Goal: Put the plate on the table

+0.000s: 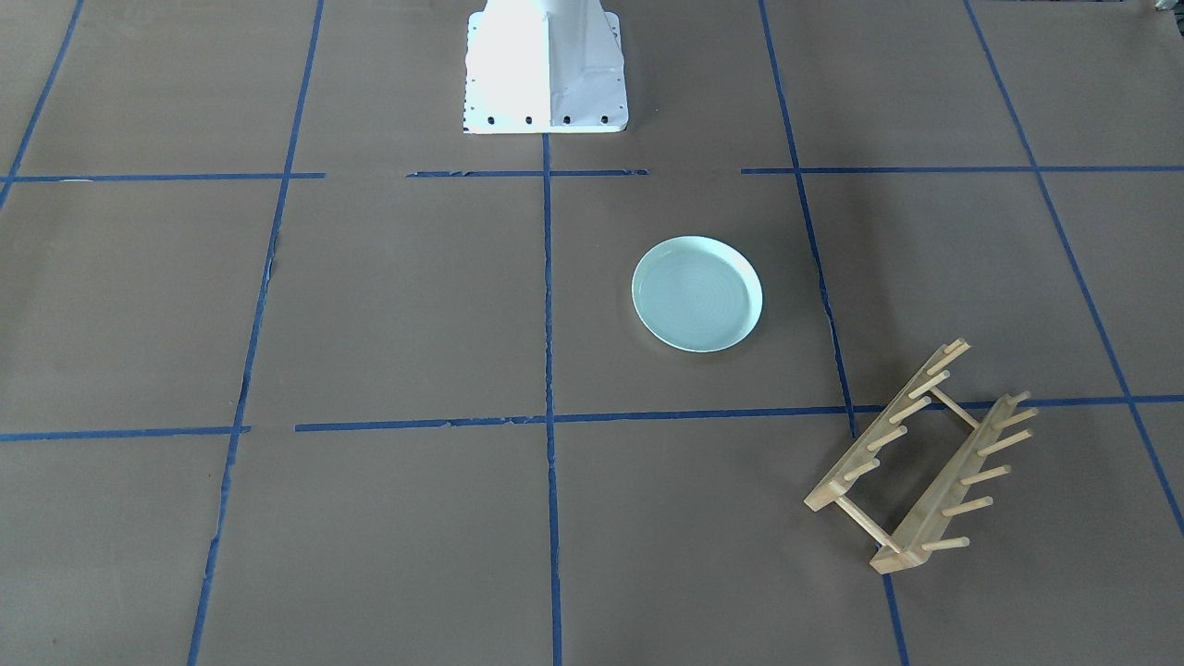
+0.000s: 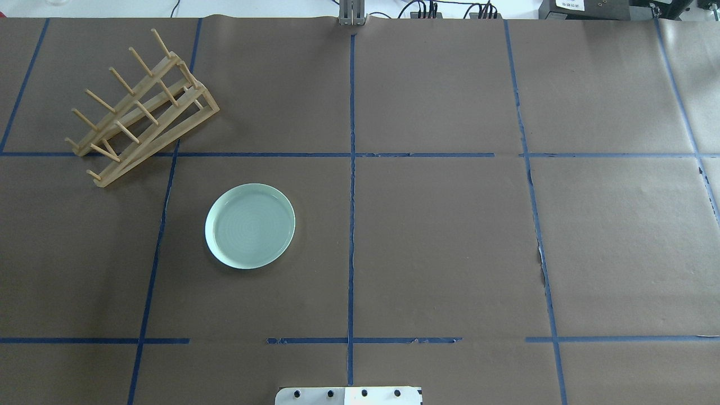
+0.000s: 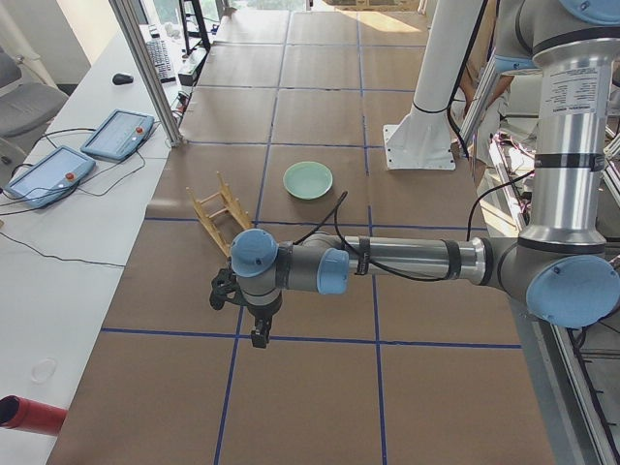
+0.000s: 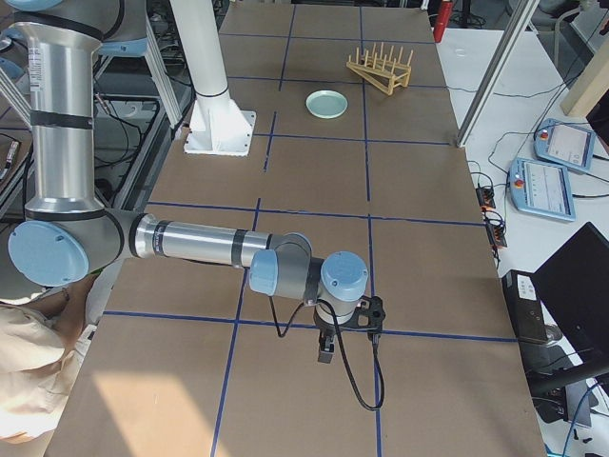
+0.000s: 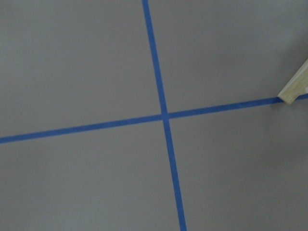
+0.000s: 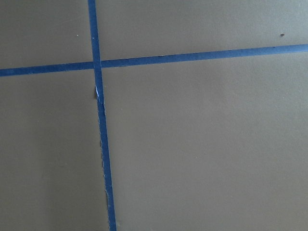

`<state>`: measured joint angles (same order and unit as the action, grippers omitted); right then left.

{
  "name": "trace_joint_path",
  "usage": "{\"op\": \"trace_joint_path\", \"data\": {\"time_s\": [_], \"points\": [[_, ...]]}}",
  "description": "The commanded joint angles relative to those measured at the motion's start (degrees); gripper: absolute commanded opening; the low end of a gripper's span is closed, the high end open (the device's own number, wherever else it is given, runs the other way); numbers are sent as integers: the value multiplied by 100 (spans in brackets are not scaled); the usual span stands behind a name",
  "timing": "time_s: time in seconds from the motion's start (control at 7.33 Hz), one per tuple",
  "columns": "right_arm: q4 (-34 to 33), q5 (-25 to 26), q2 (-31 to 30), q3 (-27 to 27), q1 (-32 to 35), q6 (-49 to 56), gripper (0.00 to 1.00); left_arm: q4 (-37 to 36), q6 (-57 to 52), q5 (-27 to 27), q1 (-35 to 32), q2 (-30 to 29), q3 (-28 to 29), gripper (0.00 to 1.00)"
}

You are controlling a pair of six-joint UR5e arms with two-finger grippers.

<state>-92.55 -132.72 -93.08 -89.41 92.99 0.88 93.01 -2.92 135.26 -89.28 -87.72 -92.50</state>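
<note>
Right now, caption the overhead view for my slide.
Round mint-green plate flat on brown paper-covered table, near wooden peg rack.

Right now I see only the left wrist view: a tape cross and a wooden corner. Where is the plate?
Observer: The plate lies flat on the table, apart from the rack.
Operator: Anything on the rack?
Observer: No, it holds nothing.
Operator: Is either tool near the plate?
Observer: No; the left tool and right tool hang above the table, well away from it.

A white side bench (image 3: 87, 281) holds two teach pendants (image 3: 118, 133), a grey office chair (image 3: 21, 97) beside it, in daylight.
</note>
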Motion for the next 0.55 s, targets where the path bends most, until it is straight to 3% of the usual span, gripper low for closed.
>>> {"op": "trace_joint_path", "data": {"time_s": [0.0, 0.41], "points": [[0, 0, 0, 2, 0, 0, 100, -54, 10, 279, -437, 80, -6, 100], [0, 0, 0, 2, 0, 0, 100, -19, 37, 431, -468, 80, -111, 100]]}}
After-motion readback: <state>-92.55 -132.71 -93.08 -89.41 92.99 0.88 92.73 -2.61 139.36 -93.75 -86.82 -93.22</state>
